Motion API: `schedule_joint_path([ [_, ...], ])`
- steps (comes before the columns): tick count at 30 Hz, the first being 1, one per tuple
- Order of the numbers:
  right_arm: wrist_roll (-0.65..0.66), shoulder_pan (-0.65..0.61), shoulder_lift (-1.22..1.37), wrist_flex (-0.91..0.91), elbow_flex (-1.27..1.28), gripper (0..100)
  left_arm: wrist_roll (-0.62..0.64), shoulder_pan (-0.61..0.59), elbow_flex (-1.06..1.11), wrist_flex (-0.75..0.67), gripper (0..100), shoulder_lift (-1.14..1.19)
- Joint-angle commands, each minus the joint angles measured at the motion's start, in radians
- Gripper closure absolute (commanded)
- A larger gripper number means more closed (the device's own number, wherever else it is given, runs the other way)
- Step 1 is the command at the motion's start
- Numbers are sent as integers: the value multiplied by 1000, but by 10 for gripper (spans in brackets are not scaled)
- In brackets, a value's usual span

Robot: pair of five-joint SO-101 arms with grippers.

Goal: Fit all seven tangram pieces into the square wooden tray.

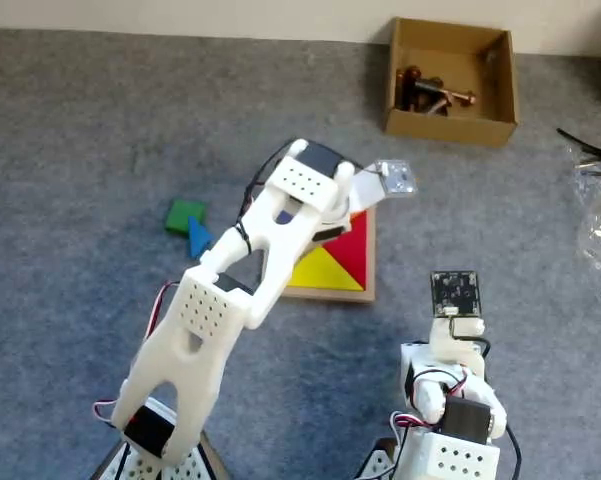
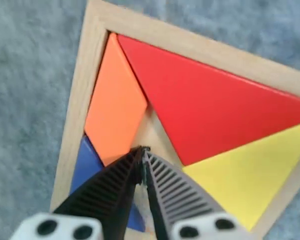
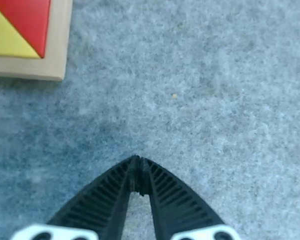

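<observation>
The square wooden tray (image 2: 74, 105) holds a large red triangle (image 2: 214, 105), a yellow triangle (image 2: 249, 180), an orange parallelogram (image 2: 115, 110) and a blue piece (image 2: 87, 165). My left gripper (image 2: 141, 150) is shut and holds nothing; its tips sit at the orange piece's corner, beside a bare patch of tray floor. In the high view the left arm covers much of the tray (image 1: 370, 290). A green square (image 1: 185, 214) and a blue triangle (image 1: 198, 237) lie on the carpet left of it. My right gripper (image 3: 138, 162) is shut over bare carpet, apart from the tray corner (image 3: 30, 75).
A cardboard box (image 1: 450, 80) with copper-coloured items stands at the back right. Clear plastic (image 1: 600, 225) and cables lie at the right edge. Grey carpet (image 1: 80, 150) covers the whole surface.
</observation>
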Motion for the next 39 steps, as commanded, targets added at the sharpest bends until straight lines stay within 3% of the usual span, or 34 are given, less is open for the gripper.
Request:
schedule_joint_path([
  [1,-5,-2,-8,-27,108,993,3,-4,-38,-55,989,-13],
  [6,-5,-2,-8,-27,108,993,3,4,-47,-40,990,-28],
  [18,-5,-2,-8,-27,108,993,6,36,-275,273,993,-134],
  [30,-5,-2,-8,-27,108,993,9,-59,-275,281,993,-328],
  [39,-5,-2,-8,-27,108,993,5,-194,50,278,993,-570],
])
